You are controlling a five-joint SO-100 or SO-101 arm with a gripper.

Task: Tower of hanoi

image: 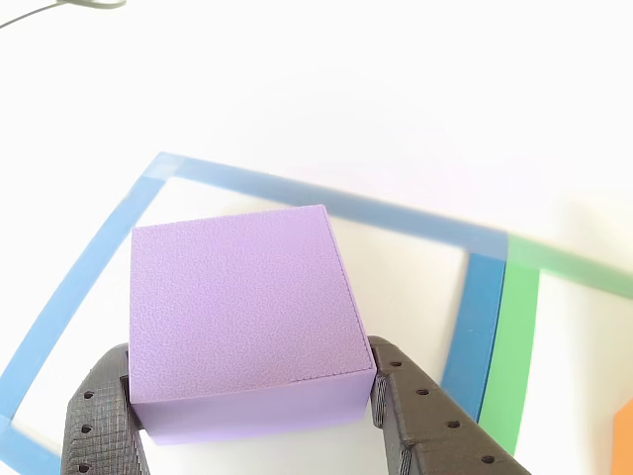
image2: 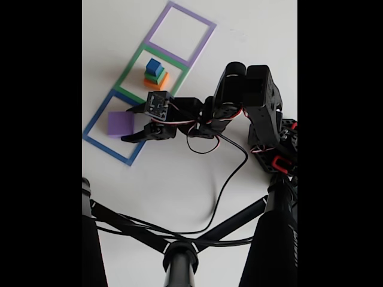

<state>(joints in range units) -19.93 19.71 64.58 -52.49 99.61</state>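
The purple block [image: 242, 317] is a squat, square-topped slab with a fine grainy, foam-like surface and crisp edges, and it sits inside the blue tape square [image: 99, 247] on the smooth white table [image: 396, 89]. In the other view the gripper [image: 252, 401] brackets it: two dark grey, layered 3D-printed fingers [image: 425, 416] dotted with small round holes stand against the block's left and right lower corners, so the claw is pinching the purple block, though whether the block is lifted off the table cannot be told. In the fixed view the same block [image2: 120, 124] lies within the blue outline [image2: 96, 116], with the black arm [image2: 239, 101] reaching to it from the right, red and white wires and a looping black cable [image2: 230, 173] trailing from it. In the neighbouring green tape square [image2: 133, 66] stands a small stepped stack: a blue cube [image2: 154, 65] on a wider green block [image2: 157, 76] on a still wider orange block [image2: 157, 84]. Beyond it lies a purple tape square [image2: 160, 24]. Dark tubular bars [image2: 131, 227] cross the foreground of the fixed view.
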